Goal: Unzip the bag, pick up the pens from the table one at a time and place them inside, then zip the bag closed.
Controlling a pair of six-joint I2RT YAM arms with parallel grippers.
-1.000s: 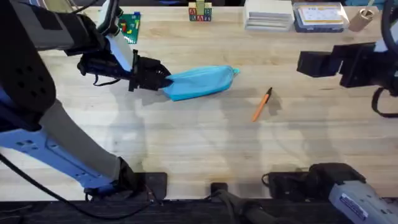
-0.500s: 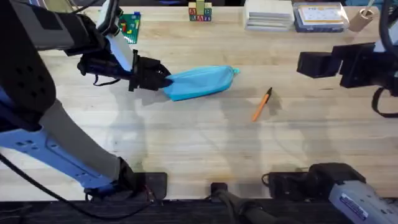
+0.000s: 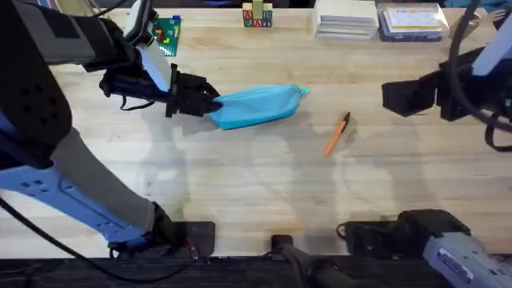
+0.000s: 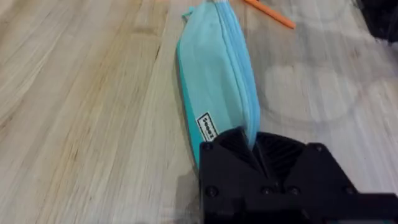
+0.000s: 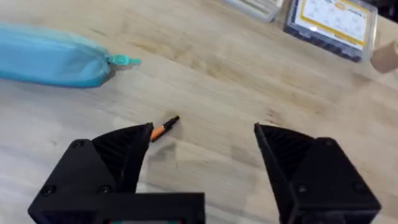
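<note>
The light blue bag (image 3: 258,106) lies zipped on the table (image 3: 240,184), left of the middle. My left gripper (image 3: 210,101) is shut on the bag's left end. In the left wrist view the bag (image 4: 214,81) runs away from my gripper (image 4: 255,146), which pinches it at the zipper seam. An orange pen (image 3: 337,134) with a black tip lies to the right of the bag. My right gripper (image 3: 402,96) hovers open to the pen's right. In the right wrist view the pen (image 5: 164,128) lies partly hidden behind one finger (image 5: 118,155), and the bag (image 5: 53,59) lies beyond it.
Along the table's far edge stand a green brick plate (image 3: 166,32), letter blocks (image 3: 258,16), a white stack of boxes (image 3: 346,18), a blue-lidded case (image 3: 410,20) and a tan cylinder (image 3: 462,26). Bare tabletop stretches in front of the bag and pen.
The right arm has shifted and tilted slightly, its gripper staying open. The left gripper, the bag and the pen have not moved.
</note>
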